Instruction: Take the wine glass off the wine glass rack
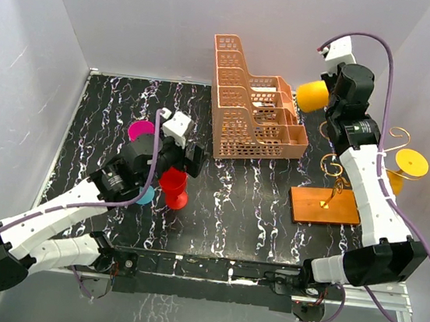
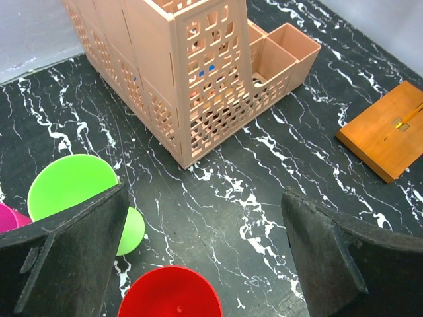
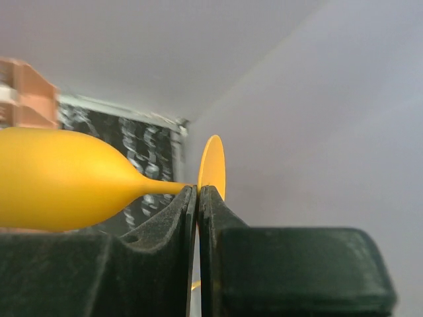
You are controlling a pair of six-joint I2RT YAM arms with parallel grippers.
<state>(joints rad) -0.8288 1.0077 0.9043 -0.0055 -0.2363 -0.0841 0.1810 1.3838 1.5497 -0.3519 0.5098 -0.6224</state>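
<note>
My right gripper (image 1: 335,89) is shut on the foot disc of a yellow wine glass (image 1: 313,96) and holds it sideways, high near the back right, apart from the rack. In the right wrist view the bowl (image 3: 59,188) lies left of the shut fingers (image 3: 198,193), and the foot disc (image 3: 213,165) is pinched between them. The wine glass rack, an orange-brown base board (image 1: 324,206) with gold wire hooks (image 1: 333,169), stands at the right. A second yellow glass (image 1: 411,163) hangs at its right side. My left gripper (image 1: 184,157) is open and empty above the table (image 2: 205,193).
A peach lattice basket (image 1: 249,106) stands at the back centre, also in the left wrist view (image 2: 192,72). A red glass (image 1: 174,183) stands under my left gripper, with magenta (image 1: 140,130), teal (image 1: 146,194) and green (image 2: 69,188) glasses beside it. White walls enclose the table.
</note>
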